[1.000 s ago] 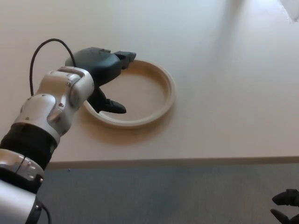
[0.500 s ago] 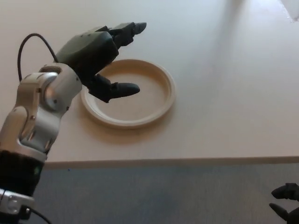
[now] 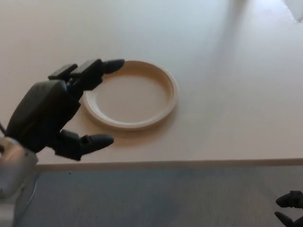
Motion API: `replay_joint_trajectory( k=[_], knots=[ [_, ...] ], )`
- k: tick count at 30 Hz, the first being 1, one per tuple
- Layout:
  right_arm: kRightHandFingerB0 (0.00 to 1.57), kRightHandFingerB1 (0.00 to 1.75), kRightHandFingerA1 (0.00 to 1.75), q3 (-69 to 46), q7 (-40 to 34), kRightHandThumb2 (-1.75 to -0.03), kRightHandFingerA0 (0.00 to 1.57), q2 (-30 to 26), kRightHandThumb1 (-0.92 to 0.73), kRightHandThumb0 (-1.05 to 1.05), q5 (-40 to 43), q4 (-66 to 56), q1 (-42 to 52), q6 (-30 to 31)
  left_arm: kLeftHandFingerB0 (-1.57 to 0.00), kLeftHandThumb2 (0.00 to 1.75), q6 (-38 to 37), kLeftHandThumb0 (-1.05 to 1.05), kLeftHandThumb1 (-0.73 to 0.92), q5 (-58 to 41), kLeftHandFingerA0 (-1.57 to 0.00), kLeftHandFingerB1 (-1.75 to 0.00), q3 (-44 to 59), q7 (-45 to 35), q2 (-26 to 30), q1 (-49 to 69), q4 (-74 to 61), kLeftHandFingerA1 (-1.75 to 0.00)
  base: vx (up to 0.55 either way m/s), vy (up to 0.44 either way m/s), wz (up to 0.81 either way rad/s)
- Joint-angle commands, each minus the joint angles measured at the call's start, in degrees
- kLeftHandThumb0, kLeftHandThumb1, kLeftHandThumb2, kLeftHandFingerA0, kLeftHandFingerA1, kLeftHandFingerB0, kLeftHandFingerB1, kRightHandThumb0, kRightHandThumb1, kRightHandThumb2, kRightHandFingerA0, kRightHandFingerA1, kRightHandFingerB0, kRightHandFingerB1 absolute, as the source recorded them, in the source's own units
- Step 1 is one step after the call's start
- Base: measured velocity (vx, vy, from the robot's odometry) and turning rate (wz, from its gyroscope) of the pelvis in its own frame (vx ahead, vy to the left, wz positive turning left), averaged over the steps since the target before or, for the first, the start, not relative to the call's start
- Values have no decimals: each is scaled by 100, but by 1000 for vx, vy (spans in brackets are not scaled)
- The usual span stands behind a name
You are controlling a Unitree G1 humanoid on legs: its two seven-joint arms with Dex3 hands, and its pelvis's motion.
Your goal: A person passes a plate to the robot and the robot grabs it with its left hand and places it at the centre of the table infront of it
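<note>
A cream round plate (image 3: 132, 94) lies flat on the pale table (image 3: 227, 94), left of the middle of the head view. My left hand (image 3: 57, 111) hovers open at the plate's left, nearer the camera, its fingers (image 3: 94, 71) spread over the plate's left rim and its thumb (image 3: 92, 141) pointing right near the table's front edge. It holds nothing. Only the dark fingertips of my right hand (image 3: 289, 210) show at the bottom right corner, low over the floor.
The table's front edge (image 3: 189, 163) runs across the picture below the plate. Grey floor (image 3: 165, 198) lies beneath it. A white object (image 3: 296, 8) peeks in at the top right corner.
My left hand has drawn back toward the camera and to the left. The plate stays where it lay.
</note>
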Motion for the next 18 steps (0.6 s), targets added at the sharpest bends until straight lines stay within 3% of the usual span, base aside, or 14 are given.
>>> replay_joint_trajectory(
  k=[1,6,7,10,11,13,14,15,16,18],
  knots=[
    [16,52,64,-16,21,-103,35,-52,-65,-83,0,84,254,84,-28,55,-1076,-54,45,-568,-41,-32,93,195,320,1255,-93,-41,0,0,0],
    [17,52,60,35,9,-100,26,-67,-66,-83,-51,68,325,36,-41,55,-1013,-55,48,-64,-53,-35,-46,515,442,1551,713,-43,0,0,0],
    [20,42,57,54,-13,-63,32,-63,-86,-85,-71,65,334,37,-44,56,-1039,-56,49,-1,-53,-36,-72,593,480,1546,913,-43,0,0,0],
    [21,43,66,123,-87,-66,46,-51,-87,-87,-134,51,379,41,-47,55,-1114,-54,48,134,-54,-37,-147,855,548,1531,1483,-43,0,0,0],
    [17,51,64,124,-72,-104,35,-43,-66,-84,-122,50,402,32,-36,78,-1143,-55,40,169,-50,-46,-179,957,579,1514,1768,-55,0,0,0],
    [18,51,63,132,-62,-103,34,-32,-66,-85,-110,55,427,31,-35,79,-1263,-54,42,236,-47,-46,-272,1257,625,1371,2665,-54,0,0,0],
    [21,42,58,151,-75,-66,38,-20,-87,-85,-124,63,445,35,-34,78,-1332,-53,41,247,-46,-46,-298,1417,617,1329,3060,-54,0,0,0],
    [21,42,58,171,-80,-66,38,-5,-87,-85,-133,70,468,37,-34,78,-1385,-53,41,245,-46,-46,-305,1533,606,1335,3285,-54,0,0,0],
    [19,52,62,173,-69,-102,32,-1,-67,-84,-124,71,473,39,-44,55,-1423,-47,52,252,-49,-37,-314,1686,572,1291,3572,-41,0,0,0],
    [18,51,62,167,-49,-102,32,16,-67,-84,-95,73,518,42,-43,55,-1444,-46,52,268,-48,-36,-331,1946,510,1236,4086,-41,0,0,0]
  ],
)
